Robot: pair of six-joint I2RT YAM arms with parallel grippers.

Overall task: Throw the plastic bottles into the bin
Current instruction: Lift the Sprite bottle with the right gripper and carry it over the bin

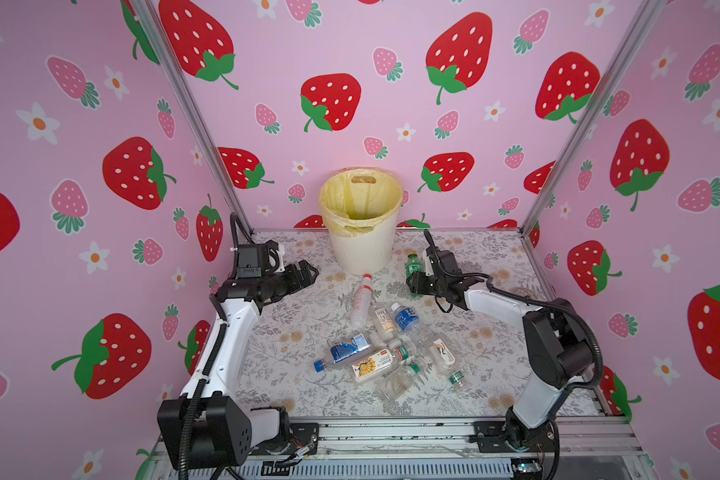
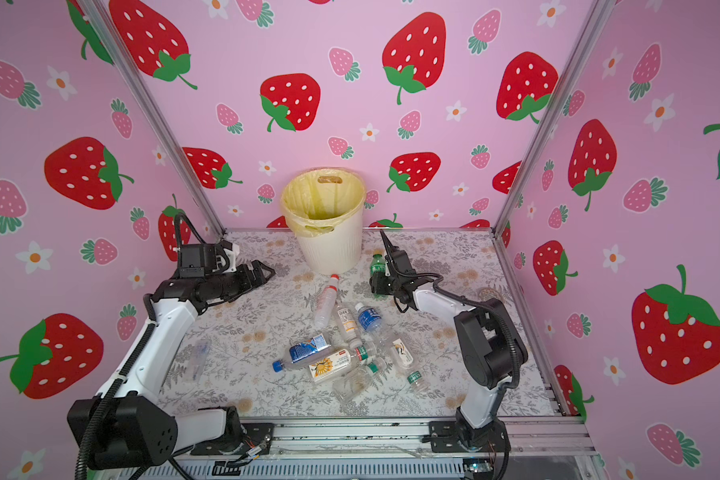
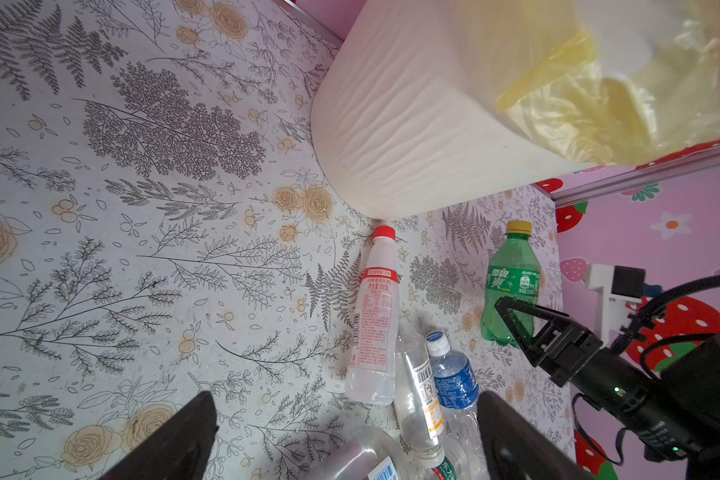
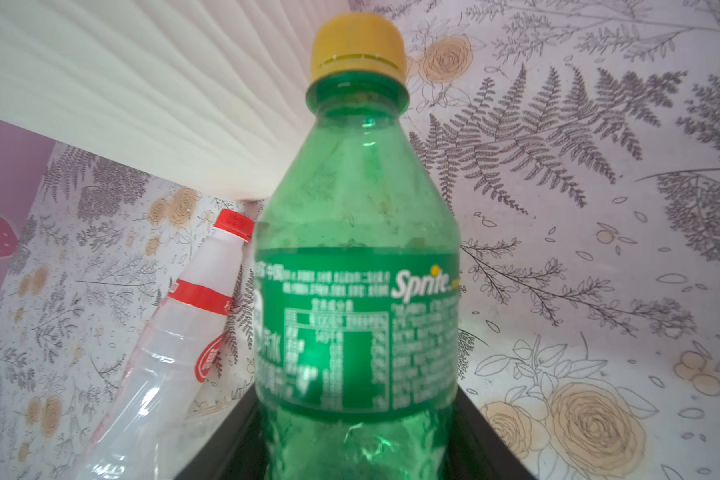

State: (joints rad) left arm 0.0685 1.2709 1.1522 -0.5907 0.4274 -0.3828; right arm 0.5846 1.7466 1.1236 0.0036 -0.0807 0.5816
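On the flower-printed table (image 1: 292,324), in both top views, your cream ribbed bin (image 1: 362,249) (image 2: 329,249) stands upright at the back, lined with a yellow bag. Just to the right of it stands a green bottle (image 1: 412,264) with a yellow cap. Your right pincer (image 1: 413,284) is closed around the bottle's lower body. Your left pincer (image 1: 310,270) is to the left of the bin, spread wide and holding nothing. A red-capped bottle (image 1: 361,301) lies in front of the bin, its cap close to the base. Nearer to you, the other plastic bottles (image 1: 391,345) lie in a loose heap mid-table, several touching or overlapping.

From the left wrist, your left pincer (image 3: 346,399) shows two dark fingers (image 3: 175,440) far apart, gripping nothing. The red-capped bottle (image 3: 375,324) has its cap almost against the bin (image 3: 391,137). Beyond it, the right pincer (image 3: 510,318) grips the upright green bottle (image 3: 512,282) below its label.

From the right wrist, the green bottle (image 4: 358,249) fills the frame, upright, its label reading Sprite. The black fingers (image 4: 495,440) press against both sides of its lower body. The bin (image 4: 142,83) shows its ribbed wall just behind the bottle. The red-capped bottle (image 4: 184,332) lies beside it.
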